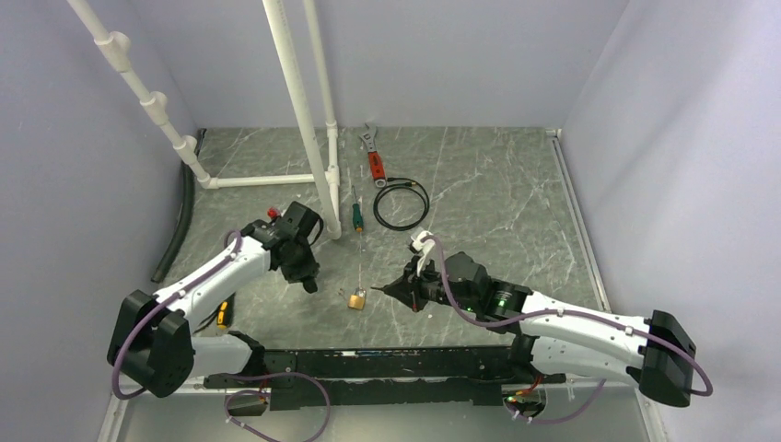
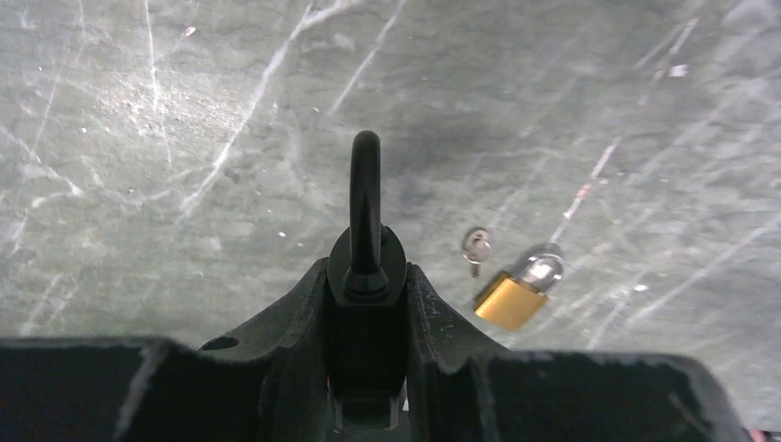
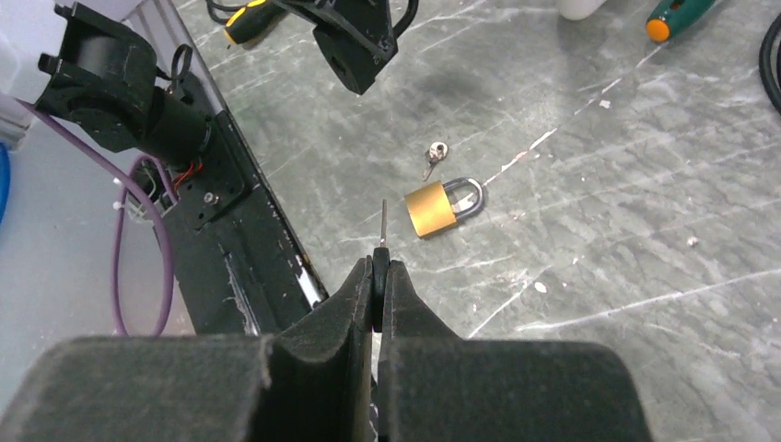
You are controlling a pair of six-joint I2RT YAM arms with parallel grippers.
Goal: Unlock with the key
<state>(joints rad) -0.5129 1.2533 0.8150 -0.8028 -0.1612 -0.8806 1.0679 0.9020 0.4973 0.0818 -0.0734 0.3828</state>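
My right gripper is shut on the key: its round black head sits between the fingers and the thin metal blade points forward, toward the left arm. In the top view the right gripper is just right of a small brass padlock. That padlock lies flat on the table with a small silver key beside it. My left gripper is shut on a black padlock whose black shackle sticks forward. It hovers left of the brass padlock.
A green-handled screwdriver, a black cable coil and a red-handled wrench lie at the back. A white pipe frame stands back left beside a black hose. A yellow-handled tool lies under the left arm.
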